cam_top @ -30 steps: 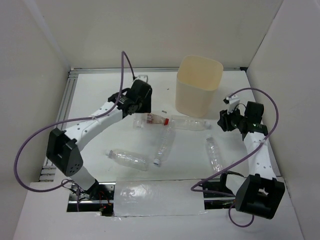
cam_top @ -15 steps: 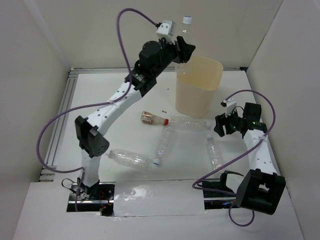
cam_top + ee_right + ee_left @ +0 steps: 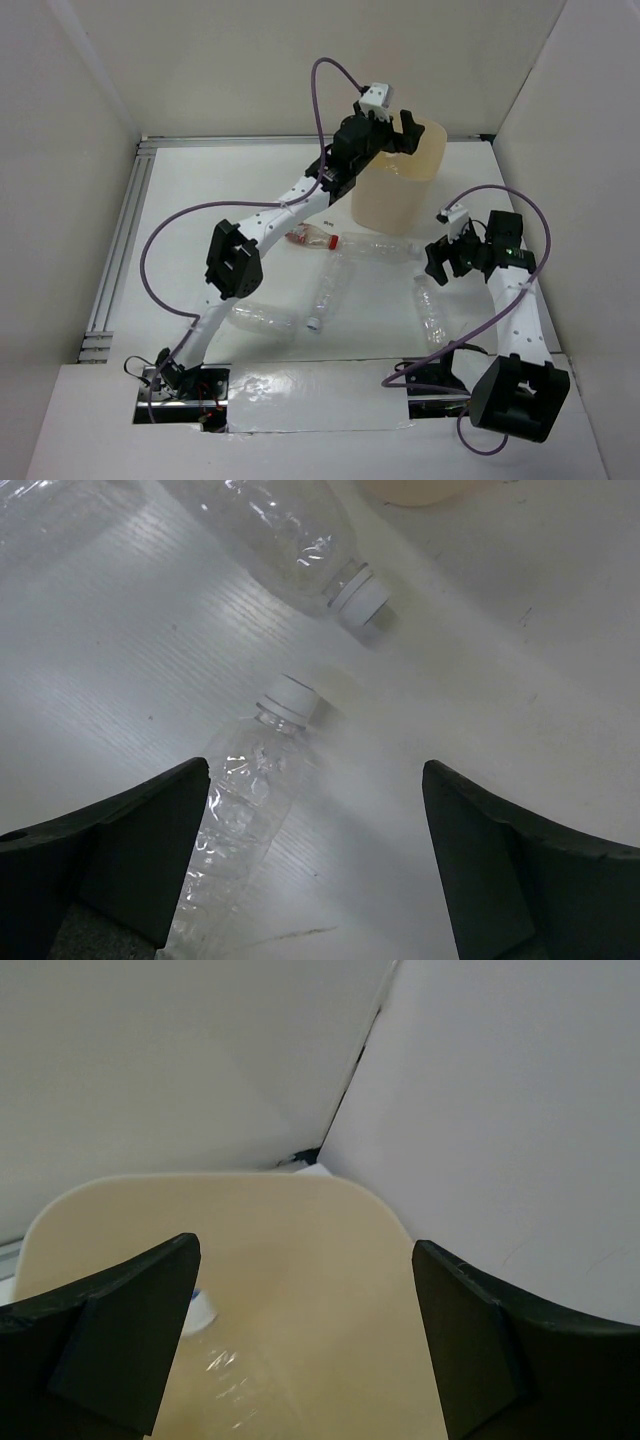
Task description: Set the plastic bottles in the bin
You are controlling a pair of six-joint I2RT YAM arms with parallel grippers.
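**Bottle drop made, next pick lined up.** The left gripper is seen poised over the mouth of the tall cream-beige rounded-square plastic bin, at upper centre of the overhead view. Its jaws are spread wide with nothing between them. In the left wrist view, a clear crinkled plastic bottle with a blue-and-white cap is glimpsed lying inside the bin, at lower left of the frame.

The right gripper, likewise parted and empty, is held above a clear white-capped bottle lying on the white table, right of centre in the overhead view. A second clear bottle is seen near it at the top of the right wrist frame. Three more are scattered mid-table, among them a short red-capped bottle with a reddish-brown label.

The left arm's drop is judged complete, and a pick by the right arm is judged to be in hand. For that, the open jaws would need to be lowered astride the bottle's body and closed before any lift towards the bin.
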